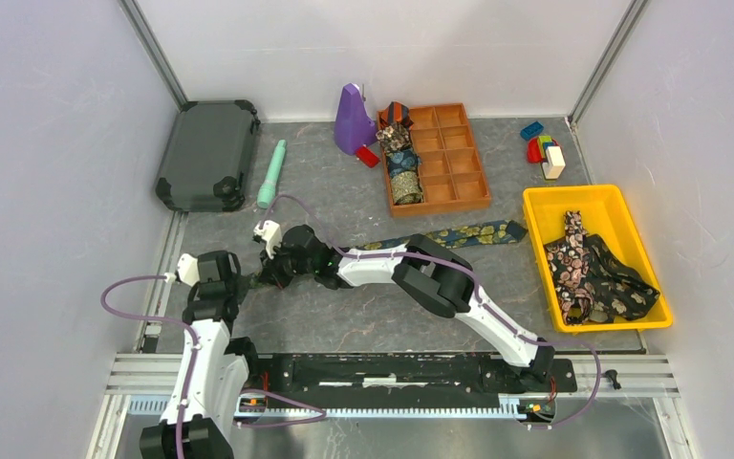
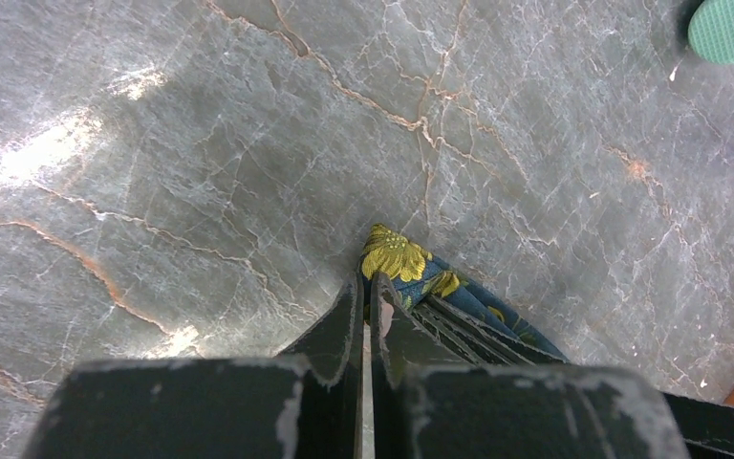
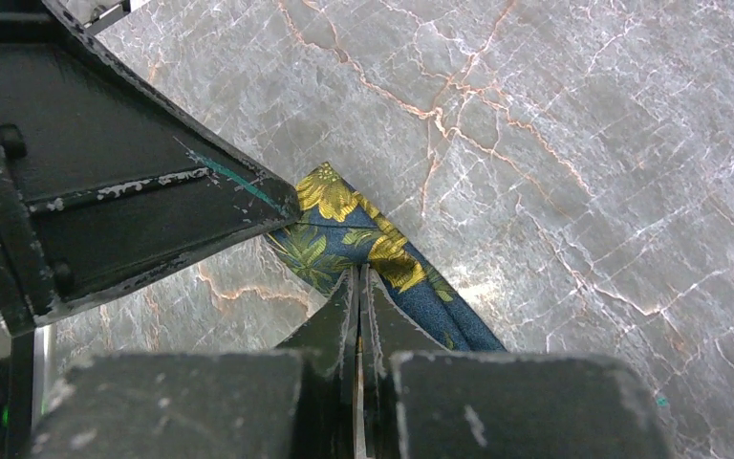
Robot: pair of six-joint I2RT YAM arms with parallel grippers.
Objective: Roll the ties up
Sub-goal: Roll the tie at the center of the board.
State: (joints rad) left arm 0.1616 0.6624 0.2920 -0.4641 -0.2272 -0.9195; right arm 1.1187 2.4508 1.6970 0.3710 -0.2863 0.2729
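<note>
A navy-gold tie (image 1: 478, 233) lies stretched across the table, running from near the yellow bin under my right arm. Its narrow end shows in the left wrist view (image 2: 397, 256) and the right wrist view (image 3: 339, 225). My left gripper (image 1: 253, 277) (image 2: 368, 287) is shut on the tie's tip. My right gripper (image 1: 277, 271) (image 3: 358, 275) is shut on the tie just beside it, touching the table. Several rolled ties (image 1: 403, 163) sit in the left column of the wooden tray (image 1: 485, 182). Loose black-pink ties (image 1: 593, 273) lie in the yellow bin (image 1: 535, 249).
A dark case (image 1: 208, 153) lies at the back left with a mint-green stick (image 1: 271, 174) (image 2: 731, 27) beside it. A purple object (image 1: 352, 120) stands by the tray. Coloured toy blocks (image 1: 543, 145) sit at the back right. Walls enclose the table.
</note>
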